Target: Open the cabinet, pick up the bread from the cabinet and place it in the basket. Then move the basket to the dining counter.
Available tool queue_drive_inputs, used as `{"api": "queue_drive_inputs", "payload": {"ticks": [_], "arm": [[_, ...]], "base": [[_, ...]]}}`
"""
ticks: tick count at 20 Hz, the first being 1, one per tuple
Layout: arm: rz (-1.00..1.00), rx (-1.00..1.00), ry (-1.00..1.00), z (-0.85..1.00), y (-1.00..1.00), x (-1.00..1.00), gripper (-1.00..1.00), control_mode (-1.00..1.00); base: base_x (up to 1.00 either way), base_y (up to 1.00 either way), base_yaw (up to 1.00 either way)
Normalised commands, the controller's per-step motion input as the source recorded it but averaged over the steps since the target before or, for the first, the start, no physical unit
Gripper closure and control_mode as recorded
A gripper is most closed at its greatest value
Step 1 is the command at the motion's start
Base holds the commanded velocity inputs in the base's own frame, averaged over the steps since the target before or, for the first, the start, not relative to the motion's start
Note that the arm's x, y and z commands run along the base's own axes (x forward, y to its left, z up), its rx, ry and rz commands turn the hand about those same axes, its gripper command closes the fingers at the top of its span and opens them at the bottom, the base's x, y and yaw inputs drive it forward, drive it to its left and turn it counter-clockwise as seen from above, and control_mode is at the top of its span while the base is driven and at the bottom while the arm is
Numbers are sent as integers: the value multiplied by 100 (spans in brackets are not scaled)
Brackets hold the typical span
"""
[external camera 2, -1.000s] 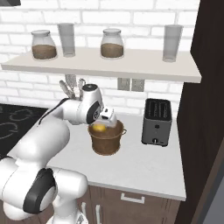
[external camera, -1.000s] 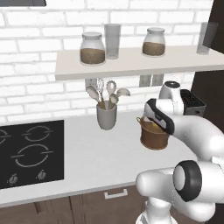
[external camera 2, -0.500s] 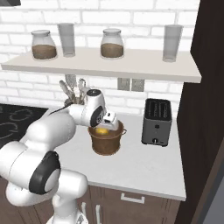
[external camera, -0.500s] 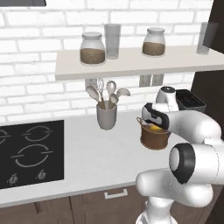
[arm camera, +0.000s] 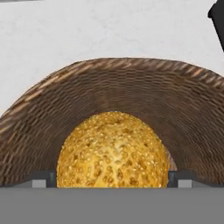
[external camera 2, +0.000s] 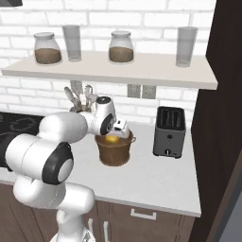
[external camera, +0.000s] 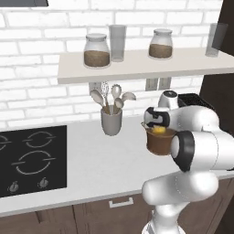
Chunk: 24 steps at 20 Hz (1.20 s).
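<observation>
Arm pulled lower since before, gripper (external camera 2: 119,131) closed on bread over upright basket (external camera 2: 113,150), round bread (arm camera: 113,151) inside, still held

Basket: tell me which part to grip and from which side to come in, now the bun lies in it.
Grip the basket by its woven rim, one finger inside and one outside, coming down from above. It stands upright with its mouth open to the top; the bread fills the middle, so choose rim clear of it. The gripper is closed on the bread.
</observation>
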Motion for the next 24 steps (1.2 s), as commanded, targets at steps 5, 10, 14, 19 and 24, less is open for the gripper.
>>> {"api": "queue_drive_inputs", "payload": {"ticks": [5,10,14,19,24], "arm": [[1,0,0,-41,-2,59,-100,-100],[1,0,0,-30,-12,0,-100,-100],[0,0,-7,-12,-5,-75,-100,-100],[0,0,-17,-27,0,-50,-100,-100],[0,0,-16,23,7,-60,-100,-100]], "base": [[0,0,0],[0,0,0],[0,0,0],[0,0,0],[0,0,0]]}}
